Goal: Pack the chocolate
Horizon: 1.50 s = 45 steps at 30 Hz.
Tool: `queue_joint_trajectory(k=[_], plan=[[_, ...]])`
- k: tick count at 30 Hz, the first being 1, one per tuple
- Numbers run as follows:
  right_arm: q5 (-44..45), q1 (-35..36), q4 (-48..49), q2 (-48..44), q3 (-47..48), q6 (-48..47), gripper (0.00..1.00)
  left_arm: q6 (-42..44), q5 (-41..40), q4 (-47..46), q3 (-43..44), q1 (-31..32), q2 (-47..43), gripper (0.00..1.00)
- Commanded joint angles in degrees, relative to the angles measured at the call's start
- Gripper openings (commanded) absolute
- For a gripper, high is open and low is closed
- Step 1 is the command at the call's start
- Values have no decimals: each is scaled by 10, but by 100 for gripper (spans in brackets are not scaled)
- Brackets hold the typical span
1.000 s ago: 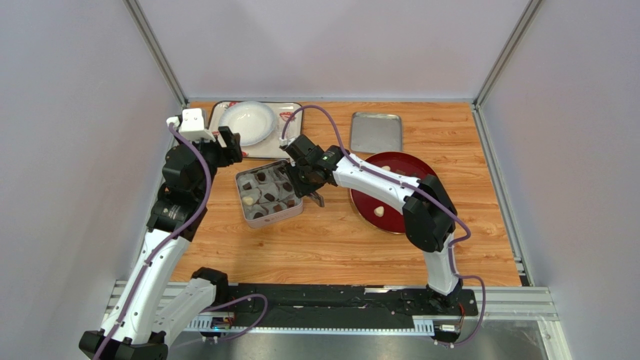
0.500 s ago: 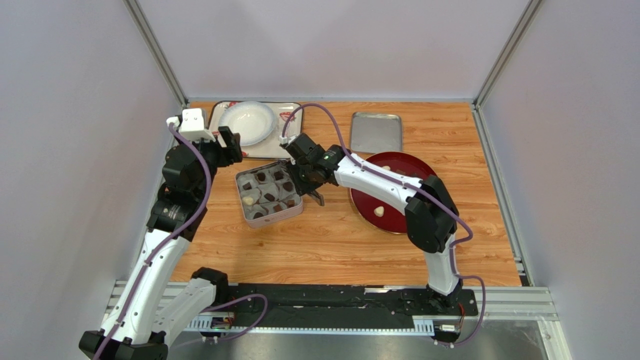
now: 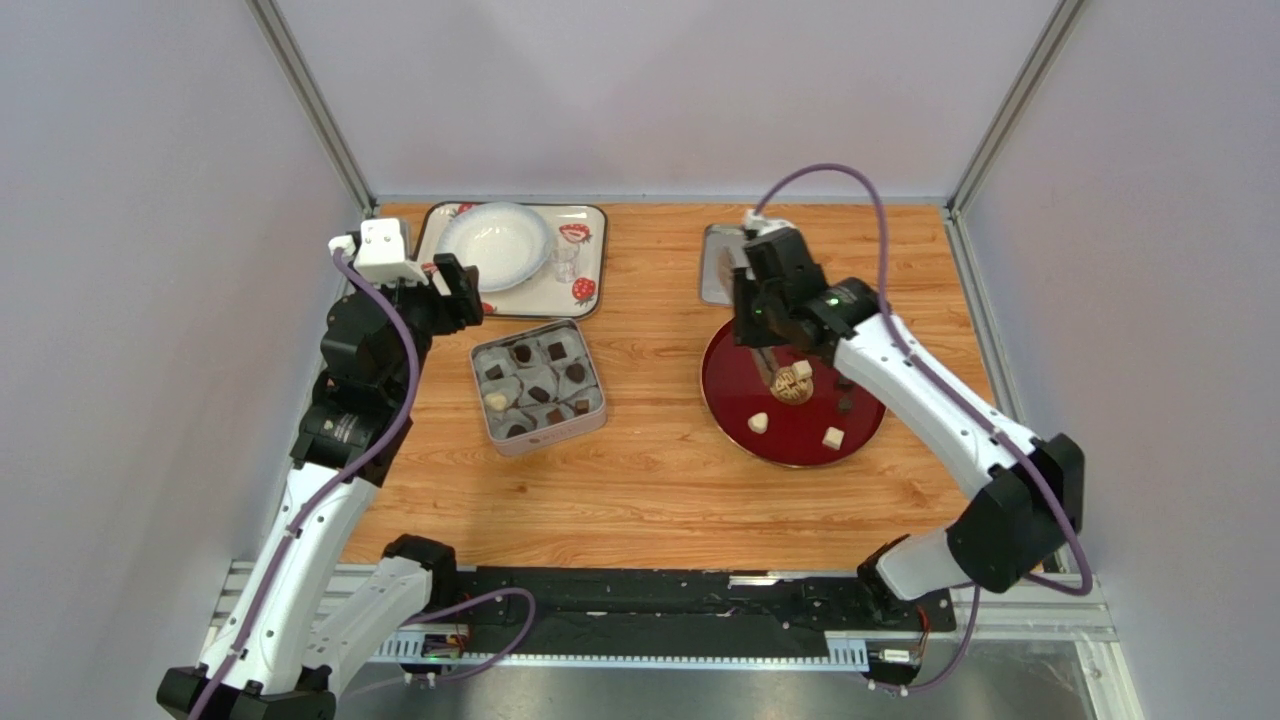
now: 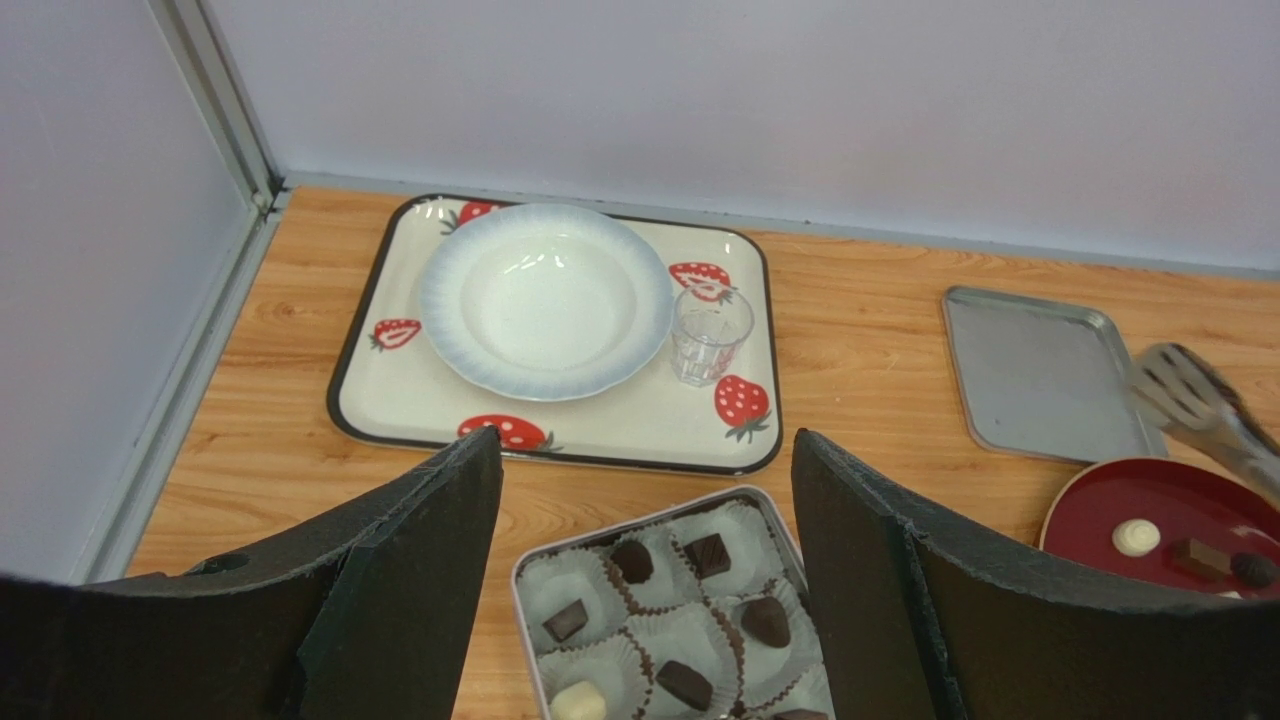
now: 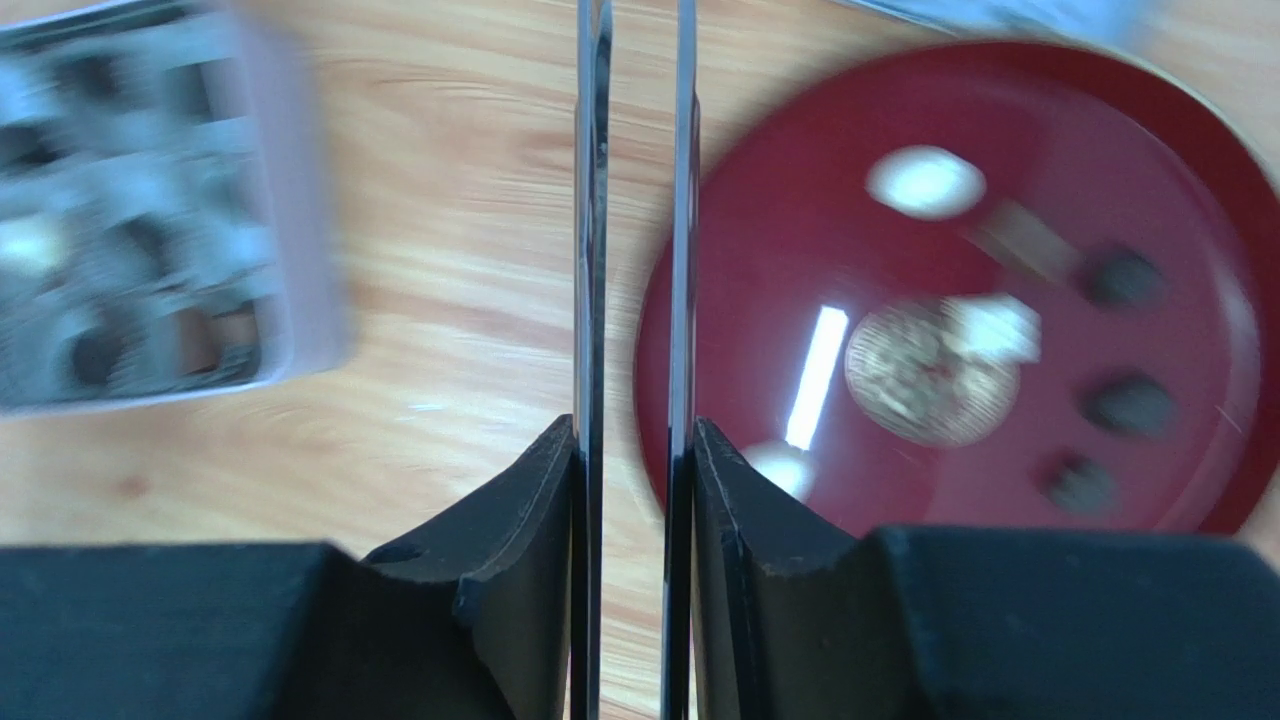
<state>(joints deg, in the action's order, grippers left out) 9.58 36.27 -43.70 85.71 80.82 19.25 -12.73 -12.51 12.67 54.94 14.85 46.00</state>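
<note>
An open square tin with paper cups holds several chocolate pieces, mostly dark, one cream. More chocolate lies on the red plate: a cream lump, a pale square and dark lumps. My right gripper hovers over the plate's back edge, shut on metal tongs whose two blades run between its fingers. Nothing shows between the tong tips. My left gripper hangs open above and behind the tin, holding nothing.
A strawberry-print tray at the back left carries a white bowl and a small glass. A flat metal lid lies behind the red plate. Frame posts and grey walls close in the table.
My right arm has swung from the tin's right side over to the red plate, carrying the tongs. The left arm has stayed put.
</note>
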Motion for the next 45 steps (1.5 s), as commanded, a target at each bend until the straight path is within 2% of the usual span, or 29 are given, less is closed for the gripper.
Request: queue_joint_trajectory(k=[1,9,12,15,21,26,35,36,41,45], plan=[[25,-109,-25,-93,-82,25,32,-3,4,-3,27,-4,-10,79],[43,-340,-2,-194,-185,47,33,0,1,0,29,-3,-13,79],[41,-414,27,-194,-214,46,33,0,-1,1,29,-3,-12,79],[32,-459,45,-176,-241,52,33,0,-1,1,30,-3,-12,79],[32,-479,109,-135,-297,50,33,-2,0,7,33,-3,-7,79],[32,-494,100,-83,-312,64,34,-4,4,10,35,-3,-6,79],[32,-506,71,-43,-328,83,37,-4,2,10,35,-3,-9,79],[37,-506,68,-41,-331,84,39,-3,2,10,35,-3,-9,79],[46,-509,58,-38,-334,88,41,-3,2,10,34,-3,-9,79],[58,-509,49,-39,-333,89,49,-3,3,10,34,-3,-9,79]])
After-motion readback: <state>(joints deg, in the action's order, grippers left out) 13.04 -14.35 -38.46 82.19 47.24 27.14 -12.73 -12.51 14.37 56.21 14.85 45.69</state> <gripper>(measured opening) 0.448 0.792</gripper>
